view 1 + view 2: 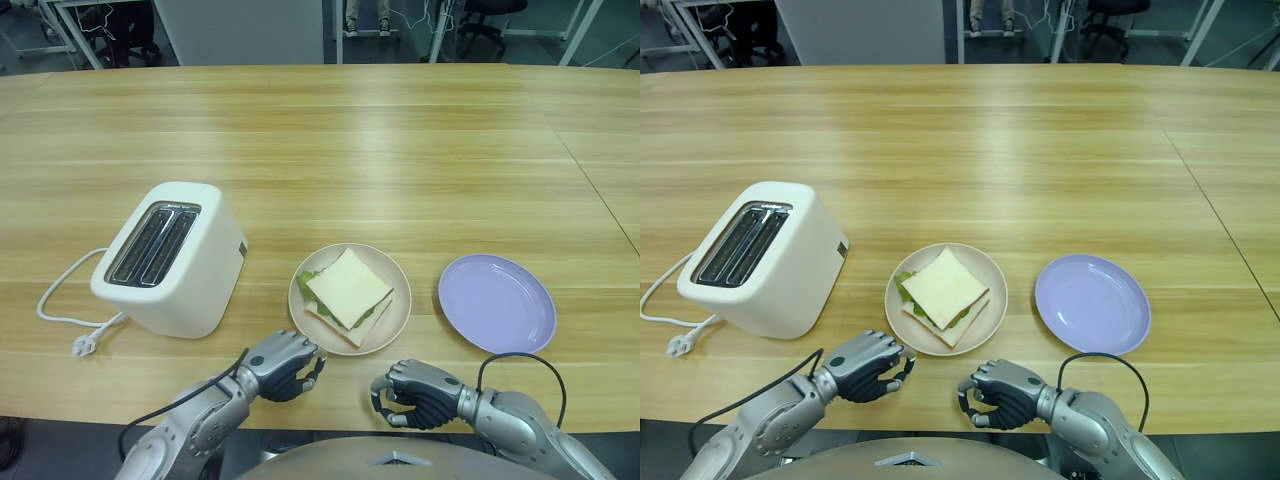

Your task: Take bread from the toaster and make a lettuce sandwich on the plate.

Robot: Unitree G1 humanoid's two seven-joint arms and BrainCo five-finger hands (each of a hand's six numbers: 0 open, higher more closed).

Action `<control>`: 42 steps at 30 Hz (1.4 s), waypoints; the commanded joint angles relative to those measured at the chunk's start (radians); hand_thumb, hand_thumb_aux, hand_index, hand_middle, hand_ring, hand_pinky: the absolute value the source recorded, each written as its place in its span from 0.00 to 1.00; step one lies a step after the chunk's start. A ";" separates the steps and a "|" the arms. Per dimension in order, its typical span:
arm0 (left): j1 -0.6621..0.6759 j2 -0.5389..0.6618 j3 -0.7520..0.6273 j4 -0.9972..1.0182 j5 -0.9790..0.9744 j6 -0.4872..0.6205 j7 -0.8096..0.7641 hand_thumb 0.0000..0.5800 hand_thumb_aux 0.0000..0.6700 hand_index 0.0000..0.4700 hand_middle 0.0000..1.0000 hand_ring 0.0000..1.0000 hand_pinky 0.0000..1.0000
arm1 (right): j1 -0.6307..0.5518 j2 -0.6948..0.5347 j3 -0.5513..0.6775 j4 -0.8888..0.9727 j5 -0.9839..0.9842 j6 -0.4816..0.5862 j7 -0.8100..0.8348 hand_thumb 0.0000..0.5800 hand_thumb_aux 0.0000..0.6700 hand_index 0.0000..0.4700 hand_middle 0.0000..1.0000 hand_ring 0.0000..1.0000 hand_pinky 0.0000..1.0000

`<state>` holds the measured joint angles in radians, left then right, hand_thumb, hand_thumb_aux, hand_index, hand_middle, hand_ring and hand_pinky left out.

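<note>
There was one toaster (170,260), up and to the left of the left hand (282,365); it had two slots; one white cord (60,290) lay beside it; there were two plates, a tan plate (398,285) just past the left hand and a purple plate (496,302) past the right hand (420,392); there was one sandwich (348,288) with two bread slices; there were two robot hands.

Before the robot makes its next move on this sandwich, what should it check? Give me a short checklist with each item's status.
1. No bread sticking out of the toaster: ok.
2. Sandwich lies on the beige plate, inside its rim: ok.
3. Lettuce shows between the slices: ok.
4. Left hand curled, holding nothing: ok.
5. Right hand curled, holding nothing: ok.
6. Toaster plug lies loose on the table: ok.
</note>
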<state>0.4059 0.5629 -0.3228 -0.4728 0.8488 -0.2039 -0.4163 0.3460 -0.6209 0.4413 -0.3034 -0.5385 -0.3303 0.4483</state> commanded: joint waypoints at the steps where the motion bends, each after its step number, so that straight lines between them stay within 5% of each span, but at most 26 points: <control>1: -0.037 -0.014 -0.052 0.097 0.061 0.004 0.018 1.00 1.00 0.98 1.00 1.00 1.00 | -0.077 0.038 0.019 0.084 -0.055 0.027 -0.009 1.00 1.00 0.98 1.00 1.00 1.00; 9: -0.166 -0.049 -0.093 0.258 0.101 0.023 0.060 1.00 1.00 0.98 1.00 1.00 1.00 | -0.325 0.142 0.083 0.316 -0.173 0.000 -0.094 1.00 1.00 0.98 1.00 1.00 1.00; 18: -0.491 -0.108 -0.094 0.543 0.158 0.063 0.244 1.00 1.00 0.98 1.00 1.00 1.00 | -0.675 0.219 0.154 0.696 -0.393 -0.046 -0.421 1.00 1.00 0.98 1.00 1.00 1.00; 24: -0.704 -0.114 -0.128 0.823 0.177 0.046 0.386 1.00 1.00 0.98 1.00 1.00 1.00 | -0.795 0.230 0.197 0.845 -0.462 -0.050 -0.548 1.00 1.00 0.98 1.00 1.00 1.00; 31: -0.708 -0.090 -0.129 0.818 0.108 -0.008 0.435 1.00 1.00 0.98 1.00 1.00 1.00 | -0.708 0.116 0.168 0.701 -0.411 -0.112 -0.537 1.00 1.00 0.98 1.00 1.00 1.00; 36: -0.485 -0.036 -0.038 0.410 -0.013 0.017 0.333 1.00 1.00 0.98 1.00 1.00 1.00 | -0.551 0.030 0.057 0.412 -0.223 -0.105 -0.401 1.00 1.00 0.98 1.00 1.00 1.00; 39: -0.264 -0.050 0.059 0.072 -0.124 0.082 0.260 1.00 1.00 0.98 1.00 1.00 1.00 | -0.416 0.011 -0.078 0.187 0.051 -0.049 -0.301 1.00 1.00 0.98 1.00 1.00 1.00; 40: -0.191 -0.074 0.086 -0.030 -0.179 0.110 0.242 0.84 0.60 0.58 1.00 1.00 1.00 | -0.370 0.018 -0.124 0.117 0.159 -0.024 -0.278 1.00 1.00 0.98 1.00 1.00 1.00; 41: -0.117 -0.106 0.109 -0.130 -0.241 0.142 0.231 0.13 0.07 0.07 1.00 1.00 1.00 | -0.323 0.034 -0.172 0.046 0.277 0.007 -0.262 0.98 0.85 0.83 1.00 1.00 1.00; 42: -0.055 -0.146 0.126 -0.212 -0.304 0.175 0.227 0.00 0.00 0.00 0.89 0.89 0.89 | -0.282 0.051 -0.211 -0.016 0.383 0.035 -0.252 0.82 0.58 0.56 0.92 0.92 0.92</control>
<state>0.2862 0.4520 -0.2276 -0.5362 0.6561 -0.0897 -0.1612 0.0163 -0.5861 0.3003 -0.2072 -0.3527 -0.3519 0.1576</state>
